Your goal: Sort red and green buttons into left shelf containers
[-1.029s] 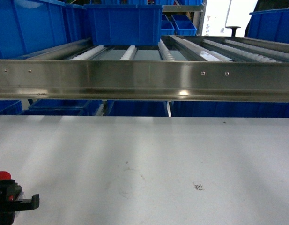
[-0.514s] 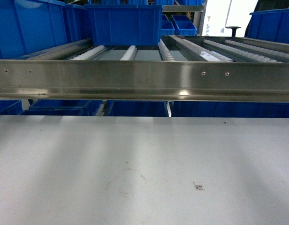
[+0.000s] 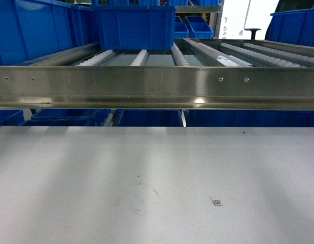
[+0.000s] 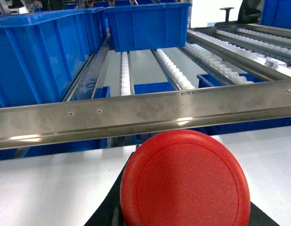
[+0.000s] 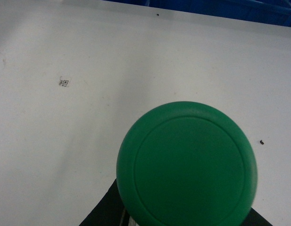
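The red button's cap (image 4: 185, 181) fills the lower middle of the left wrist view. My left gripper (image 4: 183, 222) is shut on the button, and a black finger (image 4: 106, 212) shows beside the cap. It hangs over the white table, just short of the steel shelf rail (image 4: 136, 115). A large blue container (image 4: 37, 56) stands on the shelf's left, also seen from the head as blue container (image 3: 29, 30). In the right wrist view the green button's cap (image 5: 187, 165) sits in my right gripper (image 5: 185, 221), shut on it over the table. Neither gripper shows in the head view.
Another blue bin (image 3: 134, 25) stands on the roller lanes (image 3: 139, 57) behind the rail (image 3: 157, 86). More blue bins (image 3: 146, 118) sit under the shelf. The white table (image 3: 157, 178) carries a small printed mark (image 3: 216, 203), also visible as the mark (image 5: 64, 83).
One second ago my left gripper with the red button showed at the head view's bottom left corner. It has since left that view.
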You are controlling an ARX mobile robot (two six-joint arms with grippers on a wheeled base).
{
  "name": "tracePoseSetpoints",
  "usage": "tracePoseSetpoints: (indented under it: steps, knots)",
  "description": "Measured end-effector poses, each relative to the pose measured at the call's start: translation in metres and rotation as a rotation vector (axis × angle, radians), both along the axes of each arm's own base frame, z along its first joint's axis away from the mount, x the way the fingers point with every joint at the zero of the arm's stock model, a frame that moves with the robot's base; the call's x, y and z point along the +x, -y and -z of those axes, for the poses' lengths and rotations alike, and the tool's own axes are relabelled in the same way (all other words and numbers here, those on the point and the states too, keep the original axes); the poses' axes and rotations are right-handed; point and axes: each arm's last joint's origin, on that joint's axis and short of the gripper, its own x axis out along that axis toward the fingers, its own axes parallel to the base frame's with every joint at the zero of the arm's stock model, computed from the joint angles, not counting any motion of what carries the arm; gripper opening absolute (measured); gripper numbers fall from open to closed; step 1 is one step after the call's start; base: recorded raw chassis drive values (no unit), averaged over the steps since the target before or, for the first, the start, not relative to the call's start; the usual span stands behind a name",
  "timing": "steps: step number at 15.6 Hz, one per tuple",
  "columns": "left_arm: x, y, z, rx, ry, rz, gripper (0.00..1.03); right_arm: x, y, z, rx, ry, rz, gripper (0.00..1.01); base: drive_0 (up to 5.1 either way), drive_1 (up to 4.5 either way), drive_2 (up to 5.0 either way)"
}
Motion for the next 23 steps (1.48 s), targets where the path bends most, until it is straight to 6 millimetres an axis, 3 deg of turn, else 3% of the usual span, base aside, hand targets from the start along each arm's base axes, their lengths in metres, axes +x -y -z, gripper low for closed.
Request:
tracePoseSetpoints:
  steps: [9,23]
  knots:
    - [0.0000,-0.0002,0.0005,0.001,-0.003,-0.001,0.25,0.0001,0.0000,-0.0002,-0.001,0.004,0.000,0.26,0.0,0.00,0.0]
    - [0.0000,-0.0004,0.0007,0.001,-0.004,-0.003,0.25,0.0000,0.0000,0.0000,0.000,0.001,0.000,0.26,-4.9,1.87,3.0]
